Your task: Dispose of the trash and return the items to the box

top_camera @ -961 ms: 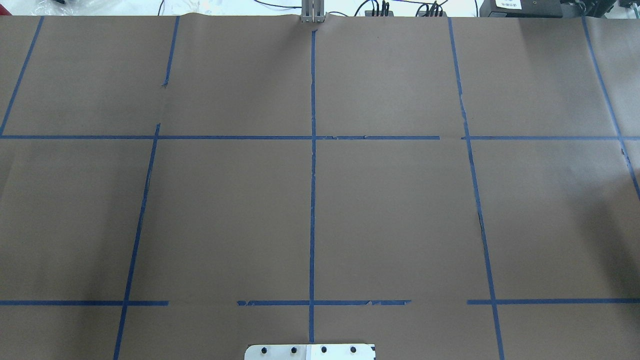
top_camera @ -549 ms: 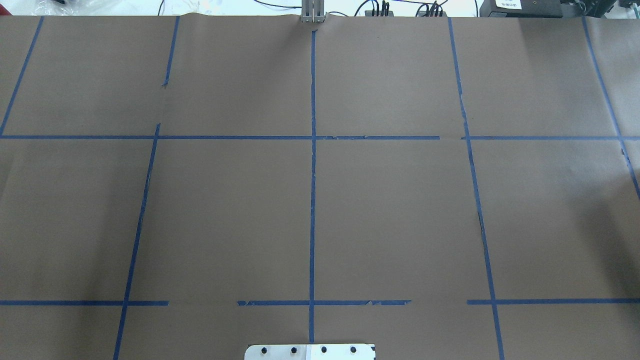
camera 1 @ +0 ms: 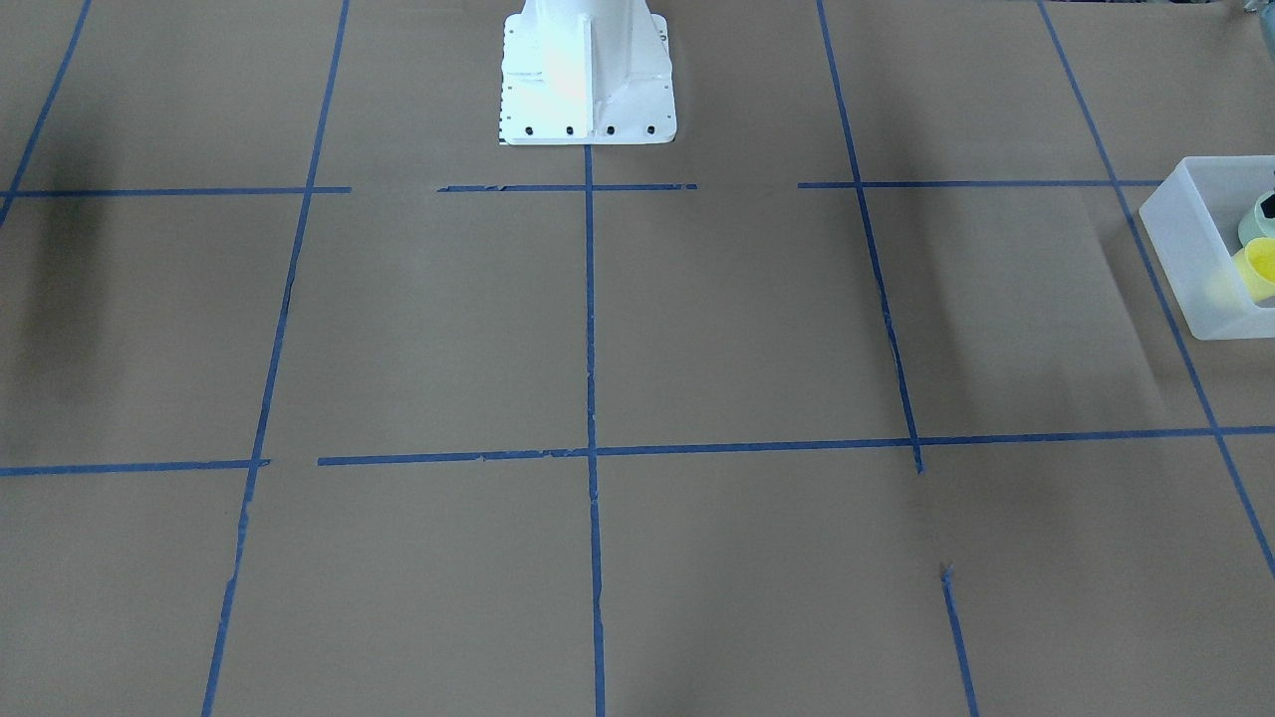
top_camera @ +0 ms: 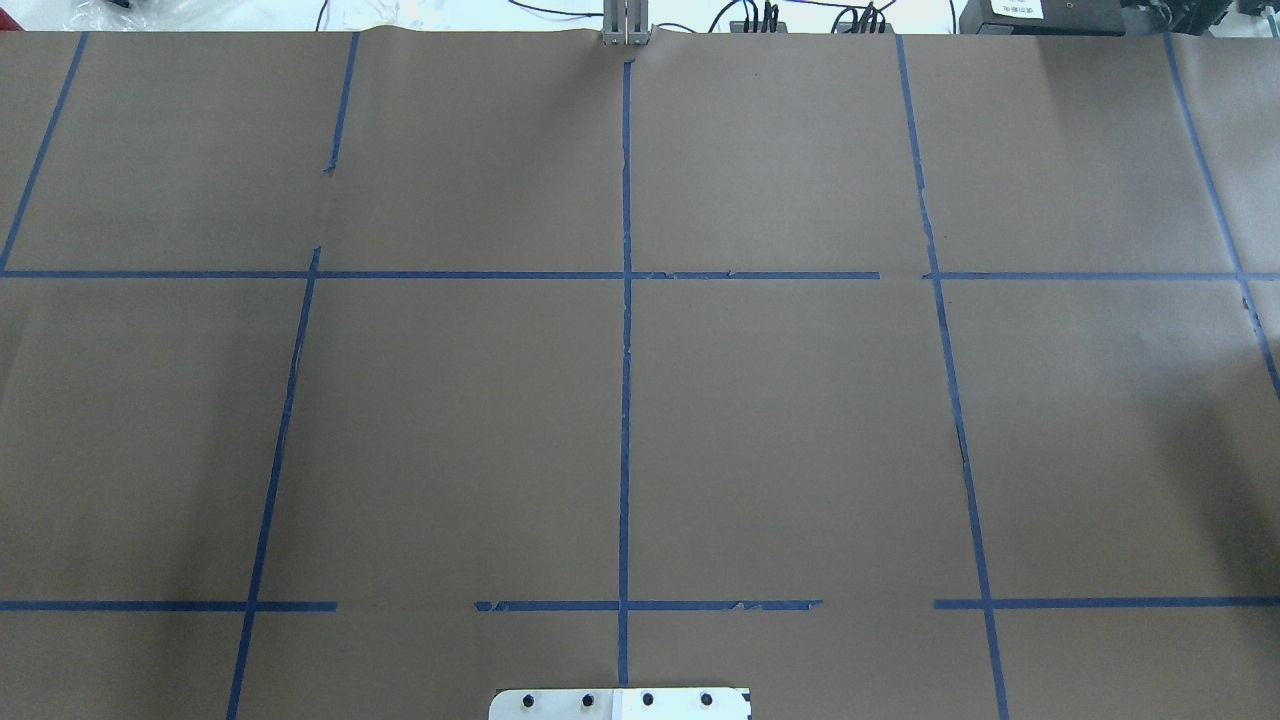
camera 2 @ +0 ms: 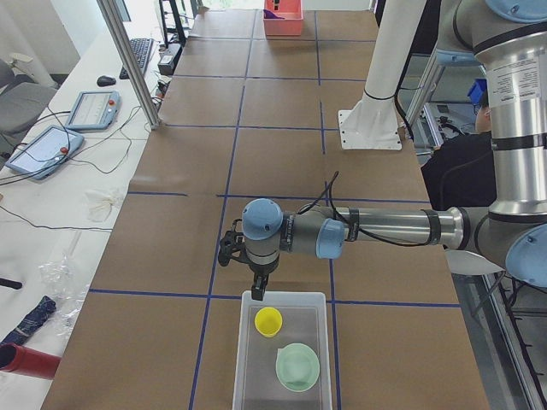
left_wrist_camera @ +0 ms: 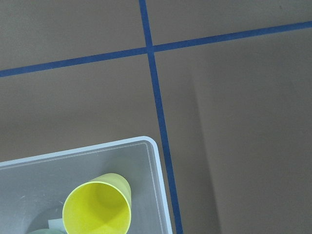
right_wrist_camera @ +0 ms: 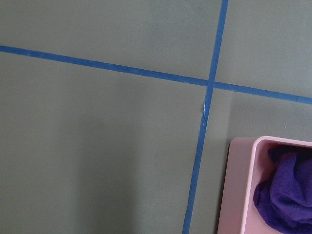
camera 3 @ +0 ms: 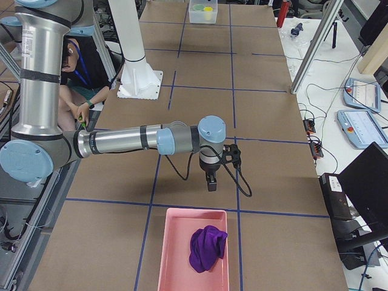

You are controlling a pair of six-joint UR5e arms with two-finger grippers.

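Observation:
The translucent white box (camera 2: 244, 359) stands at the table's left end. The yellow cup (camera 2: 268, 321) and the mint-green bowl (camera 2: 297, 367) sit upright inside it. The box (camera 1: 1185, 249), cup (camera 1: 1257, 264) and bowl (camera 1: 1255, 221) also show at the front-facing view's right edge. The left wrist view looks down on the box corner (left_wrist_camera: 148, 146) and the cup (left_wrist_camera: 97, 210). My left gripper (camera 2: 258, 290) hangs just above the box's near-robot rim; I cannot tell if it is open. My right gripper (camera 3: 210, 185) hangs over bare table beside the pink tray; I cannot tell its state.
A pink tray (camera 3: 176, 254) holding a purple cloth (camera 3: 208, 247) sits at the table's right end; it also shows in the right wrist view (right_wrist_camera: 236, 195). The white robot base (camera 1: 588, 80) stands at the table's robot side. Blue tape lines cross the brown paper.

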